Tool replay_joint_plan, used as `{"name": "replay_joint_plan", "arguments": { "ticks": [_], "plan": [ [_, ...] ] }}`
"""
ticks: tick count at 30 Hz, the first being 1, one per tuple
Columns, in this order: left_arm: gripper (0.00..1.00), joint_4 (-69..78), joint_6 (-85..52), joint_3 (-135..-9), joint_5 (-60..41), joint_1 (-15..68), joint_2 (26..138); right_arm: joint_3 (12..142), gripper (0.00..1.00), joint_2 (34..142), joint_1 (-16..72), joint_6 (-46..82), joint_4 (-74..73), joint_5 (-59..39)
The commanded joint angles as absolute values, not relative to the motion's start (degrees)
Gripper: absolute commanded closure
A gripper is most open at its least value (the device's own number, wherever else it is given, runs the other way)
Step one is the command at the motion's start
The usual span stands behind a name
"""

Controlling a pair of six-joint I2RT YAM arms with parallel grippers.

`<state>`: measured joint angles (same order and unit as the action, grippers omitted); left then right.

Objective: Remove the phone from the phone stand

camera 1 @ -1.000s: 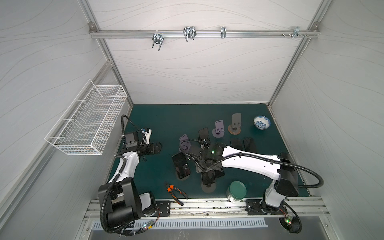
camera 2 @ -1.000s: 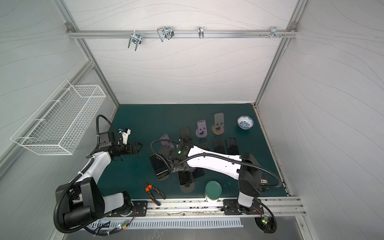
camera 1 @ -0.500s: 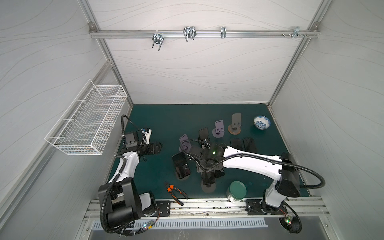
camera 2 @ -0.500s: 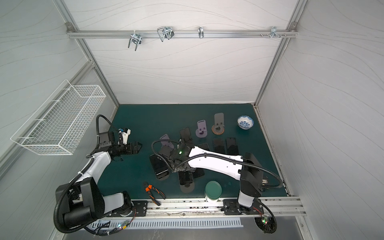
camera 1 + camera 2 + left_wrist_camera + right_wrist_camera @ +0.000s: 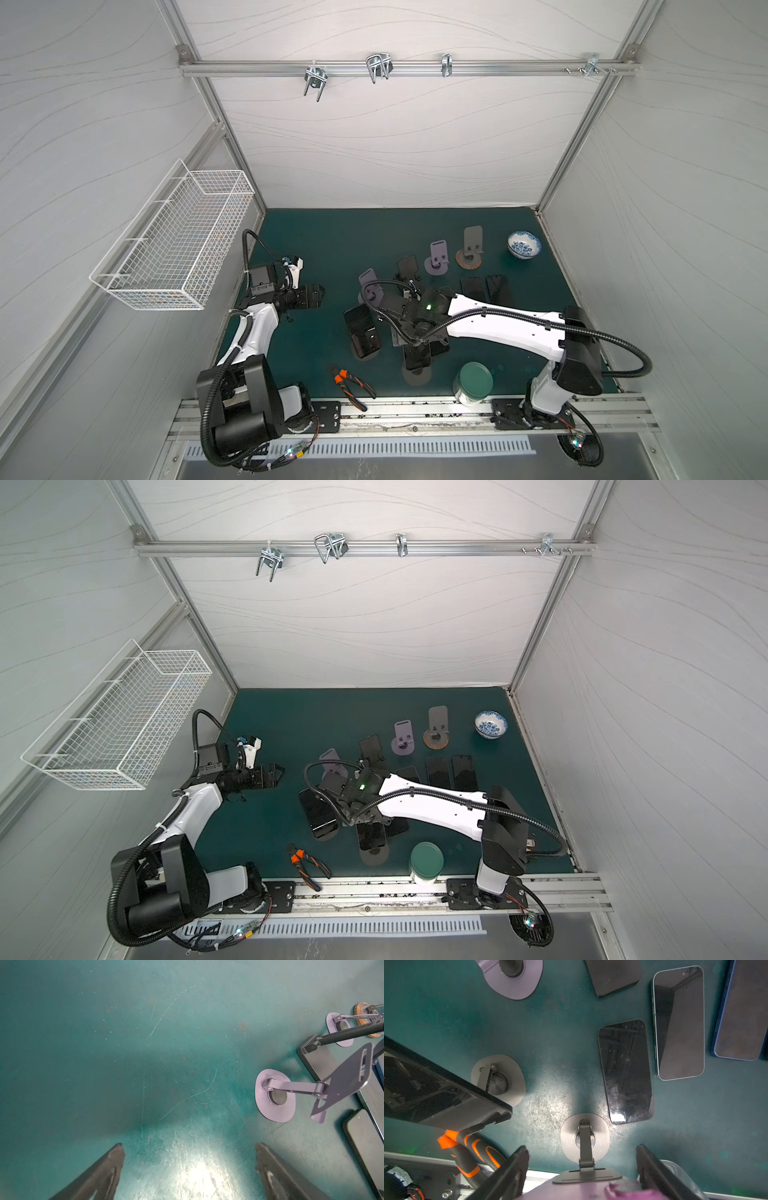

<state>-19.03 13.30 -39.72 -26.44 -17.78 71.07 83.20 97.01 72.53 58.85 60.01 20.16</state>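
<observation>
A phone (image 5: pixel 571 1192) with a purple back leans on a grey phone stand (image 5: pixel 584 1138) near the mat's front; both top views show its dark screen (image 5: pixel 417 355) (image 5: pixel 371 835). My right gripper (image 5: pixel 581 1150) (image 5: pixel 409 334) hovers over the phone's upper end. Its fingers stand apart on either side of the phone, and I cannot tell whether they touch it. A second dark phone (image 5: pixel 425 1088) (image 5: pixel 361 332) rests on another grey stand (image 5: pixel 498 1078) to the left. My left gripper (image 5: pixel 189 1151) (image 5: pixel 311 296) is open over bare green mat, far left.
Orange-handled pliers (image 5: pixel 351 384) and a green-lidded jar (image 5: pixel 473 380) lie by the front rail. Several phones lie flat (image 5: pixel 625 1072) (image 5: pixel 486 291) behind the gripper. Empty purple stands (image 5: pixel 438 259) (image 5: pixel 274 1095), a wood-based stand (image 5: pixel 469 249) and a bowl (image 5: pixel 523 245) are further back. A wire basket (image 5: pixel 178 237) hangs on the left wall.
The right gripper's jaws stand wider apart than before, and its arm has barely shifted. The left arm has not moved.
</observation>
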Motion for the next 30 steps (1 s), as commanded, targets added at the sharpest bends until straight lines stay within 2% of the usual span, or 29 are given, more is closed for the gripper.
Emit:
{"name": "replay_joint_plan", "arguments": {
  "ticks": [1,5,9,22,30],
  "plan": [
    [0.0,-18.2,14.4,-40.7,-27.0,-17.6,70.8,82.7,0.17,97.0,71.9,59.4,60.4,19.0],
    [0.0,-18.2,14.3,-40.7,-27.1,-17.6,70.8,82.9,0.18,97.5,71.7,59.2,60.2,18.6],
    [0.0,-18.2,14.4,-40.7,-27.0,-17.7,70.8,83.2,0.25,97.6,71.7,59.4,60.4,18.4],
    [0.0,-18.2,14.4,-40.7,-27.0,-17.7,70.7,85.6,0.38,95.0,74.3,59.0,63.5,23.8],
    [0.0,-18.2,14.4,-40.7,-26.7,-17.7,70.8,85.9,0.4,91.5,74.4,57.3,66.4,22.5]
  ]
}}
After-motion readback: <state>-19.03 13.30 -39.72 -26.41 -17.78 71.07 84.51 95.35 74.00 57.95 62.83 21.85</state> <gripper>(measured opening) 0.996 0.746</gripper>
